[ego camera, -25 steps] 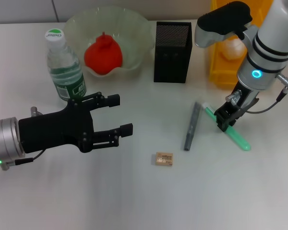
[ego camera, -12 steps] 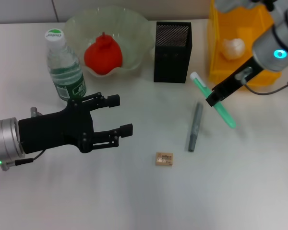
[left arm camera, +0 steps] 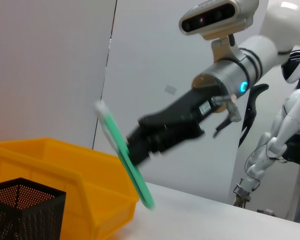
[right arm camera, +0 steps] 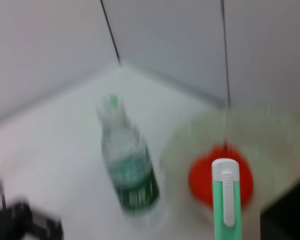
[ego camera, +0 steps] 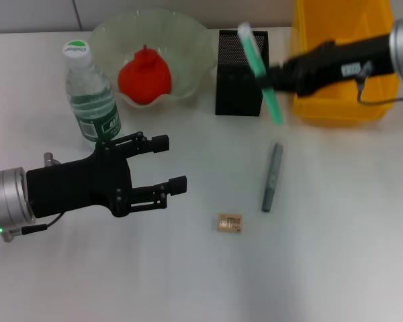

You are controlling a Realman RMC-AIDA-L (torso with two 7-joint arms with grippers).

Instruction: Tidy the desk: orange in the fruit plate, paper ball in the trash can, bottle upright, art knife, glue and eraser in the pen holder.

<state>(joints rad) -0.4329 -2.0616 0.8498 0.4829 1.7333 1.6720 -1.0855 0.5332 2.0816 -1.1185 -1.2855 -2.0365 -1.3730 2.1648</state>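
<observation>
Right hand [ego camera: 277, 75], gripping green art knife [ego camera: 260, 72], is now raised over pen holder [ego camera: 240, 74]; left hand [ego camera: 168, 162] hanging open near bottle [ego camera: 89, 94].

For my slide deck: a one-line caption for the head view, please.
Right gripper carries the green art knife tilted beside the pen holder; left gripper hovers open.

Desk [ego camera: 336, 268]: plain white matte top, evenly lit, soft shadows only; its far edge meets the wall.

Wall [left arm camera: 50, 65]: pale grey-white panels, divided by thin dark vertical seams [left arm camera: 106, 75]; the same seams appear in the right wrist view [right arm camera: 110, 32].

Second robot [left arm camera: 285, 130]: white humanoid figure standing beyond the desk's right side, past the end of the wall, seen only in the left wrist view.

Floor, windows, lamps: not visible.
</observation>
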